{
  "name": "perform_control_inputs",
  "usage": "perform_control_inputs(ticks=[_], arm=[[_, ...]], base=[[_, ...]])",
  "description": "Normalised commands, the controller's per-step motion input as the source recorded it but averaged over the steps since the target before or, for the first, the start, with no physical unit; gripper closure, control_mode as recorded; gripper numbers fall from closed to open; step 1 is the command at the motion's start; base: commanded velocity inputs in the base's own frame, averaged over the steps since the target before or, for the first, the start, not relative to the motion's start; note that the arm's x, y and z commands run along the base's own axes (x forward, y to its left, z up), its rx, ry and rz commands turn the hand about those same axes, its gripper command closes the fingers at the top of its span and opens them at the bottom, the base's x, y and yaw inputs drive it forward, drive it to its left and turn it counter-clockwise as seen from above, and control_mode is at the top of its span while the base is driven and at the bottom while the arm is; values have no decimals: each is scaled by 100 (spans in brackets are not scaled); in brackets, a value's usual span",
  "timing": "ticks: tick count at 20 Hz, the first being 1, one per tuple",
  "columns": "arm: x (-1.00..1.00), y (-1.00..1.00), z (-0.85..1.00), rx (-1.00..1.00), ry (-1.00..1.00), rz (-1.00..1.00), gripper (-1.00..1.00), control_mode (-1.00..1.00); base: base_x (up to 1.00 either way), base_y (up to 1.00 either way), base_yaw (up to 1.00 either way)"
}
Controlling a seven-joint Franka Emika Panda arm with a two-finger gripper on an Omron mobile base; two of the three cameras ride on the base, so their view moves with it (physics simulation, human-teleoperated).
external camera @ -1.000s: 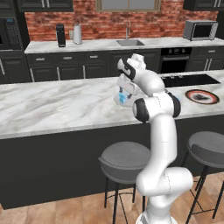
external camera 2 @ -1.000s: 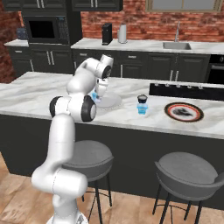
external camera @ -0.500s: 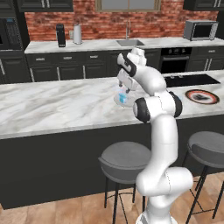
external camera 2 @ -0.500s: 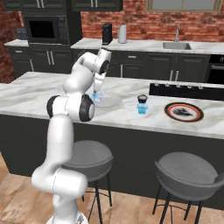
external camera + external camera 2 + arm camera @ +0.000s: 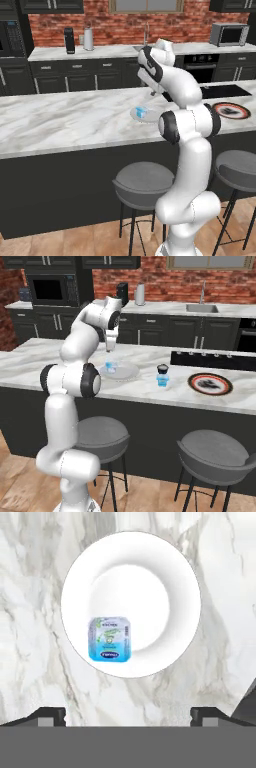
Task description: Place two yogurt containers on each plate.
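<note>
A translucent light blue yogurt container [image 5: 109, 639] stands on the pale grey-white plate [image 5: 150, 587], near its rim. My gripper [image 5: 128, 717] hangs open straight above it, clear of the cup, with nothing between its fingers. From the base, the gripper [image 5: 108, 349] hovers over the same cup [image 5: 111, 365] on the plate [image 5: 127, 372]. Further right on the counter a dark yogurt container [image 5: 162, 369] shows above another light blue one [image 5: 162, 381]. The red-rimmed, dark-centred plate [image 5: 210, 384] lies beyond them. In the left base view I see the gripper [image 5: 152, 94], cup [image 5: 141, 112] and red-rimmed plate [image 5: 231, 110].
The marble island counter [image 5: 40, 353] stretches left of the pale plate. A black cooktop [image 5: 215, 359] sits behind the red-rimmed plate. Two grey stools [image 5: 102, 432] stand in front of the island. The back counter holds a sink, kettle and microwave.
My gripper has risen from the pale plate and drawn back toward my base, leaving the light blue cup standing on it. The other cups and plates have not moved.
</note>
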Motion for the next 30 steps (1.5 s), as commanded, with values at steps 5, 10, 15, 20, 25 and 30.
perform_control_inputs(ticks=[5,10,15,20,25,30], arm=[[-78,-33,24,-17,-21,27,-100,-100],[-67,-59,6,-11,-2,31,-100,-100],[-44,-75,1,-2,0,36,-100,-100],[-29,-77,0,0,0,37,-100,-100],[-23,-61,-7,0,0,28,-100,-100],[-17,-51,-10,0,-2,11,-100,-100]], base=[[0,0,0],[0,0,0],[0,0,0],[0,0,0],[0,0,0],[0,0,0]])
